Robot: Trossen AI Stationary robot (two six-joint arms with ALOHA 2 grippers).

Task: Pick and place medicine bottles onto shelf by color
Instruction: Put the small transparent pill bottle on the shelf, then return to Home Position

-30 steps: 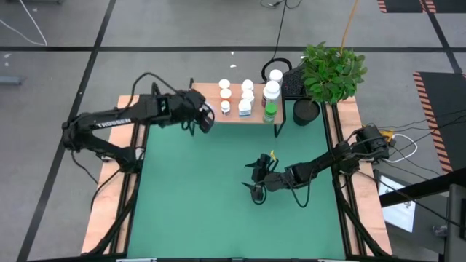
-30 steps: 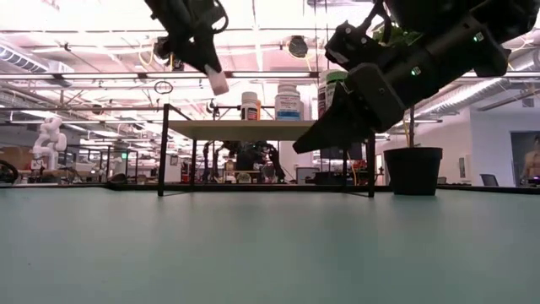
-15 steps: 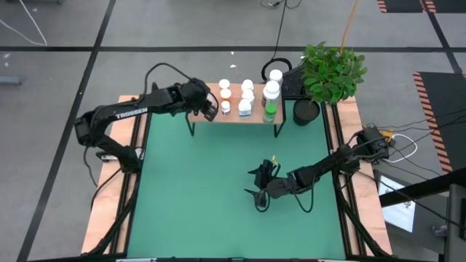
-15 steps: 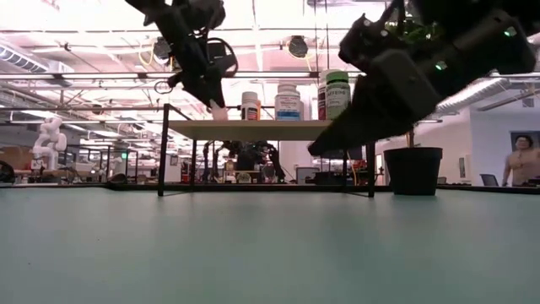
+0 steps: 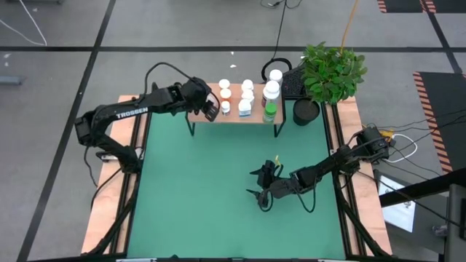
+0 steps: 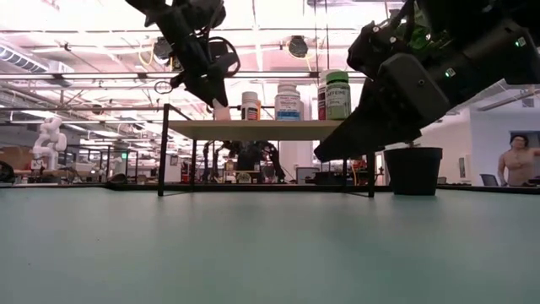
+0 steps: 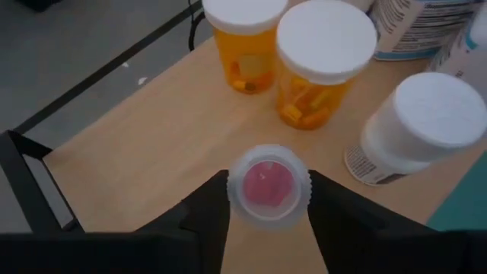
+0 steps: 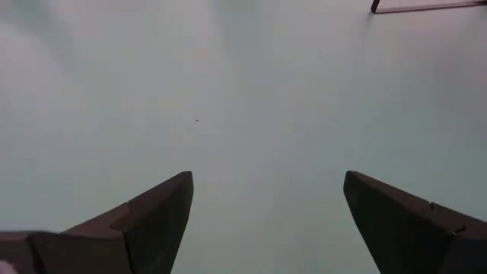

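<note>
Now, left gripper (image 7: 268,199): I'm seeing its fingers sitting against the pink bottle (image 7: 268,185), part-open, over the shelf (image 7: 152,152).
Orange bottles (image 7: 313,65): standing just beyond that gripper.
Right gripper (image 8: 262,209): I'm hovering it spread wide, holding nothing, above the green mat (image 8: 251,91).

The light-wood shelf (image 5: 234,114) on the green table (image 5: 196,196) bears medicine bottles (image 5: 247,98).
</note>
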